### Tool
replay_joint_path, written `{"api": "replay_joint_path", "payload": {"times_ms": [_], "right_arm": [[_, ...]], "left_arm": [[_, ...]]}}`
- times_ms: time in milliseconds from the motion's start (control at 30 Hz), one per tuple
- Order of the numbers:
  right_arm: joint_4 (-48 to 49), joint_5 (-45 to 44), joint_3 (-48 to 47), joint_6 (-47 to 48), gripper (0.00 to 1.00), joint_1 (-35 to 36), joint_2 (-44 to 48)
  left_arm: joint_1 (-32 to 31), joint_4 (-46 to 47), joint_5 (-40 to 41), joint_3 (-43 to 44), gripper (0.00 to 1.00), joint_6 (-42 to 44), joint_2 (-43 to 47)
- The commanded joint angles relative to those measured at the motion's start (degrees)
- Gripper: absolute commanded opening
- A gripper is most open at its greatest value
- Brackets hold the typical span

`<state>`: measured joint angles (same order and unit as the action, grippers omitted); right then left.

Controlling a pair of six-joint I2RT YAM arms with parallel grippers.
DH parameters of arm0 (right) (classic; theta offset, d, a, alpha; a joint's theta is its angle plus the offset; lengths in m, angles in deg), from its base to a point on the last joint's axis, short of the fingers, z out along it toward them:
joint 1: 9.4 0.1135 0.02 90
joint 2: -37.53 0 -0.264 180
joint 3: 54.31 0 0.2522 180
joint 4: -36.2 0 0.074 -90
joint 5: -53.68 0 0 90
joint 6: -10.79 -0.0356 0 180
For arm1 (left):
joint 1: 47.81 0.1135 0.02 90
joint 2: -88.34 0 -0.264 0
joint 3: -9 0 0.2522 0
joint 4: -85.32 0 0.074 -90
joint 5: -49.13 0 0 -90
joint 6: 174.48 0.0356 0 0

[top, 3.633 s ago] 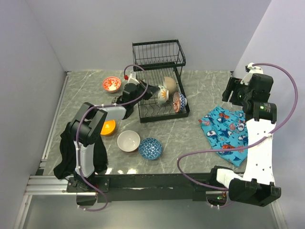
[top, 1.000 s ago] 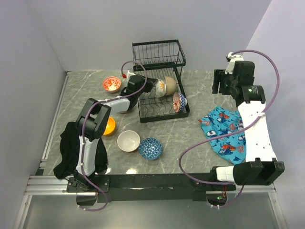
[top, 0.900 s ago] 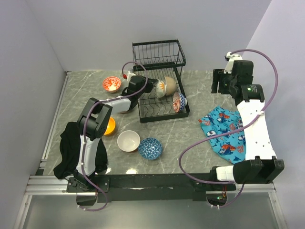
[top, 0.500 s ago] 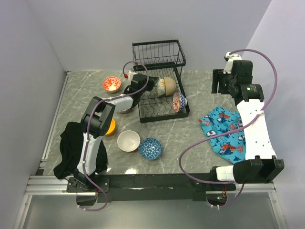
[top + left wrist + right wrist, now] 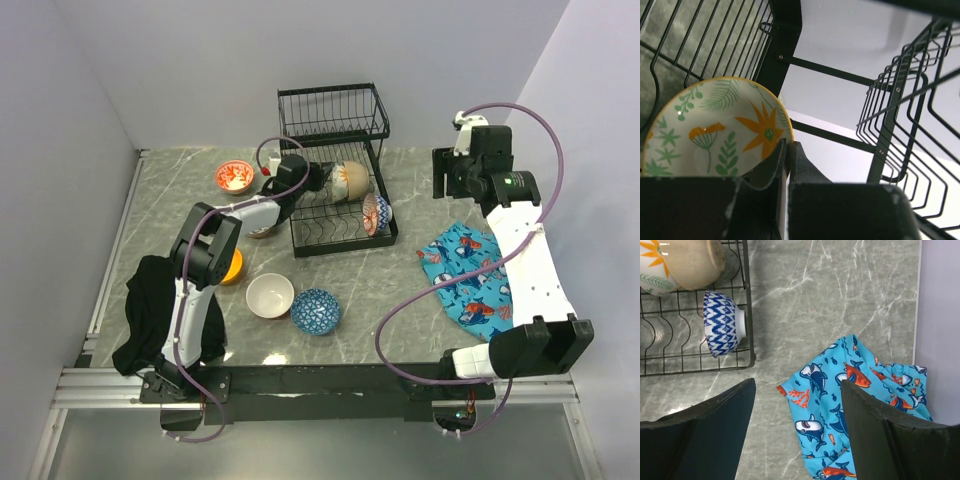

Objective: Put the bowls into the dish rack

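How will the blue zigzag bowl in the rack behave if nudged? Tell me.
The blue zigzag bowl stands on edge in the dish rack, so a nudge would probably rock or roll it. It looks glazed: likely rigid, slippery, chip-prone.

**Robotics laboratory test cell.** Plain lilac walls (image 5: 200, 70) box in a marble-patterned desk (image 5: 420, 185), edged by an aluminium rail (image 5: 90, 385). Purple cables (image 5: 376, 345) loop along two bolted arms. Kitchen items and cloths are the only furnishings. A black wire dish rack (image 5: 333, 135) surrounds the left fingers (image 5: 771, 167), which pinch a flower-painted bowl (image 5: 715, 130). A shark-print cloth (image 5: 840, 390) lies beneath the spread right fingers (image 5: 715, 430).
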<state>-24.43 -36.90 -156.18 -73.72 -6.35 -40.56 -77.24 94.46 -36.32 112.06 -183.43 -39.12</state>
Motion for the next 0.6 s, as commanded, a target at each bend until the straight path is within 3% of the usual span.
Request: {"api": "replay_joint_path", "payload": {"times_ms": [0, 567], "right_arm": [[0.2, -1.7, -2.41, 1.01, 0.77, 1.69, -0.05], [0.2, -2.06, -3.12, 1.1, 0.77, 2.84, -1.54]], "left_arm": [[-0.02, -4.44, -4.12, 0.1, 0.01, -6.77, 0.28], [0.42, 0.57, -12.55, -2.2, 0.01, -8.44, -1.39]]}}
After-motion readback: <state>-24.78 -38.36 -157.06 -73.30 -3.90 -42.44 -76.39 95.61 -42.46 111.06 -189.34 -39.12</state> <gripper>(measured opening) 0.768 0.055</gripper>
